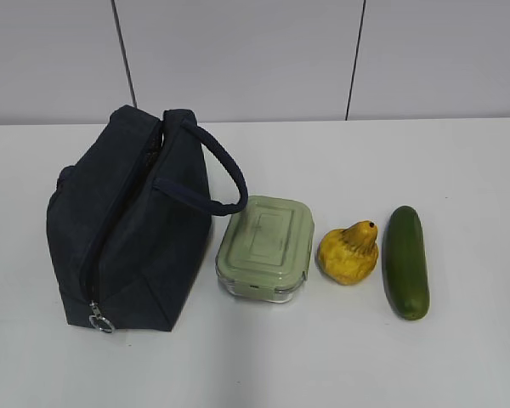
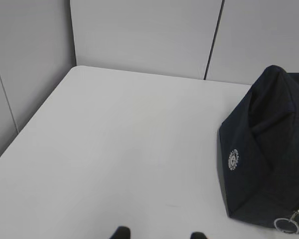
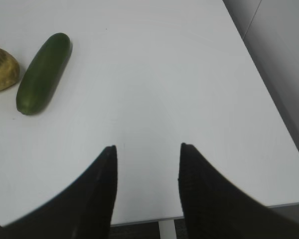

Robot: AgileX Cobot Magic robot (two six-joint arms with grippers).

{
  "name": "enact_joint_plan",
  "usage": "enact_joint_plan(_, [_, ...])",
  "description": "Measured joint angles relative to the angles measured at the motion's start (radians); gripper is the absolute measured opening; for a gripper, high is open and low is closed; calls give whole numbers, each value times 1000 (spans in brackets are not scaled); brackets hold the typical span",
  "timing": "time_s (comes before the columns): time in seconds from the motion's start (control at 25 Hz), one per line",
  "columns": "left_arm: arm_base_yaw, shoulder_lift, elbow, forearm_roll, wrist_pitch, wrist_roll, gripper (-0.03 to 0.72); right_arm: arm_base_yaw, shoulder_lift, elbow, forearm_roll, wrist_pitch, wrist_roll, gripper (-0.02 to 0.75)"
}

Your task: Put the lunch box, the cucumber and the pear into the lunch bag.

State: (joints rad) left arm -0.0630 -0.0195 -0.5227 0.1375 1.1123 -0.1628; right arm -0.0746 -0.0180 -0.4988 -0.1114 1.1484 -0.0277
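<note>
The dark navy lunch bag [image 1: 127, 229] stands at the left of the white table, its zipper open and its metal ring pull [image 1: 102, 322] at the near end. It also shows in the left wrist view [image 2: 266, 149]. To its right lie the lunch box [image 1: 266, 246] with a sage-green lid, the yellow pear [image 1: 349, 252] and the dark green cucumber [image 1: 406, 261]. The right wrist view shows the cucumber [image 3: 43, 72] and the pear [image 3: 0, 69] at the far left. My left gripper [image 2: 159, 234] is open and empty, left of the bag. My right gripper [image 3: 148, 149] is open and empty over the table's front edge.
The white table [image 1: 459, 170] ends at grey wall panels behind. The left wrist view shows the table's left edge [image 2: 30, 122] and a back corner. The right wrist view shows the table's right edge [image 3: 269, 84] and front edge.
</note>
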Motion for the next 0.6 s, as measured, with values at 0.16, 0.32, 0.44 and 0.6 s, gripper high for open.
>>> enact_joint_plan(0.16, [-6,0,0,-21,0,0,237,0,0,0,0,0,0,332])
enact_joint_plan(0.32, [-108,0,0,-49,-1,0,237,28,0,0,4,0,-14,332])
enact_joint_plan(0.44, [-233,36,-30,-48,3,0,237,60,2,-29,10,0,-67,332])
enact_joint_plan(0.6, [-395,209,-154,-37,-66,0,245,69,155,-130,59,-6,-79,332])
